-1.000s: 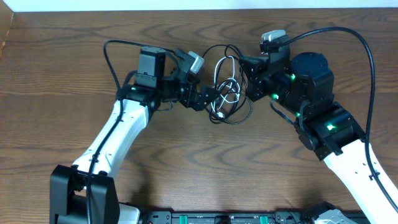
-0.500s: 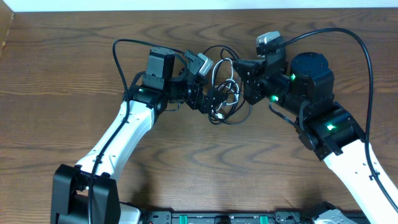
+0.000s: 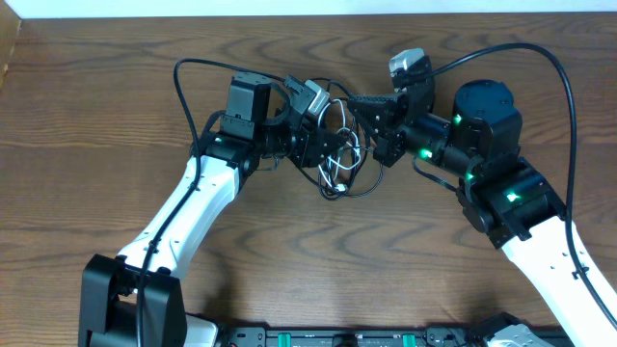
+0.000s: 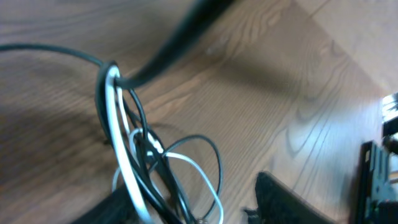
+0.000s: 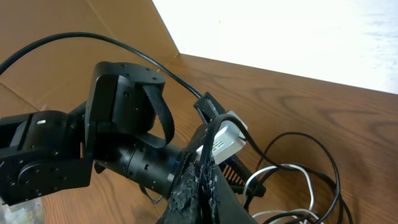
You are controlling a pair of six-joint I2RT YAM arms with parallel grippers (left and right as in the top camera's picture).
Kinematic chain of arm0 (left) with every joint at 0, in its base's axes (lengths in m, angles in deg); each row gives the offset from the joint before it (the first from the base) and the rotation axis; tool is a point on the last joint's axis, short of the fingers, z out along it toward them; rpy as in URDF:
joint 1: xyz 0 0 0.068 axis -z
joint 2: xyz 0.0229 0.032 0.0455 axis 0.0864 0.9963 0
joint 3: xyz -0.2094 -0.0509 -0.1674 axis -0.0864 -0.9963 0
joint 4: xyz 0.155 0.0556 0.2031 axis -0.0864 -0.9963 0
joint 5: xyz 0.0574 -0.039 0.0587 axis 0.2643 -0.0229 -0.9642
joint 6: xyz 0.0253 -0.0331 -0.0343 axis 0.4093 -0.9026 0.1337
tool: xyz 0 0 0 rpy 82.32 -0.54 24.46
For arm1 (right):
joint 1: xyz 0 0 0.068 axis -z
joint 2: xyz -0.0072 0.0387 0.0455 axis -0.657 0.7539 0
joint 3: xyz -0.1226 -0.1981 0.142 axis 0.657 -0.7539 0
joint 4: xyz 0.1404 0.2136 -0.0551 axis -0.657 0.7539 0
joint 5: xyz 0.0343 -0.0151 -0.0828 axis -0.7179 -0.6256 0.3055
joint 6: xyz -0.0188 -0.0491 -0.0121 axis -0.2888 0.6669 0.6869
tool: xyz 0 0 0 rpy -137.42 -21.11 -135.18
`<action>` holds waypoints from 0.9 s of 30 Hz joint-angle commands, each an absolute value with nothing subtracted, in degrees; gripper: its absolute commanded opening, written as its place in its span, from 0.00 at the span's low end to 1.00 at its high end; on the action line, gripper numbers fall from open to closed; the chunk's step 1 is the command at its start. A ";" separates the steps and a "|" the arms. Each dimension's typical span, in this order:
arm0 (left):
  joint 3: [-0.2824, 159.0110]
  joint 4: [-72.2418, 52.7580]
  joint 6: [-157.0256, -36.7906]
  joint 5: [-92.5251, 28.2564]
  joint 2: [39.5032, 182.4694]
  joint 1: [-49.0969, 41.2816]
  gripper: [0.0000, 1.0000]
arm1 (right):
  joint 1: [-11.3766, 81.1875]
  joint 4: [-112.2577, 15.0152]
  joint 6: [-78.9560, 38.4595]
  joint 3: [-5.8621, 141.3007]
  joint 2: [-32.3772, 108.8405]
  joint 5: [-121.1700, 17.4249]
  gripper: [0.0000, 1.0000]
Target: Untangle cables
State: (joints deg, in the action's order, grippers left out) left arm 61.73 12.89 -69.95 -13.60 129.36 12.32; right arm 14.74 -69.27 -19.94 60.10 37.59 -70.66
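The cables [image 3: 345,159] are a tangle of thin black cords and one white cord hanging above the wooden table between my two grippers. My left gripper [image 3: 331,152] is open at the tangle's left side. In the left wrist view the black and white cords [image 4: 134,146] run between its spread fingers [image 4: 193,202]. My right gripper [image 3: 362,102] is at the tangle's upper right, shut on a black cable. In the right wrist view its closed fingers [image 5: 204,171] pinch that thin black strand [image 5: 210,132], and the white cord's loop [image 5: 281,168] lies to the right.
The table [image 3: 96,116] is brown wood, with its far edge along the top. Thick black arm cables arch over both arms [image 3: 569,87]. The left arm's wrist [image 5: 124,118] sits very close to my right fingers. The robot base [image 3: 347,337] is at the front edge.
My left gripper has moved slightly right at the tangle. My right gripper has shifted left and up over the tangle.
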 commanded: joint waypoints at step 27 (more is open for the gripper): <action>61.64 14.97 -72.16 -15.44 113.71 5.85 0.08 | 14.90 -54.27 -20.64 60.60 37.32 -35.12 0.39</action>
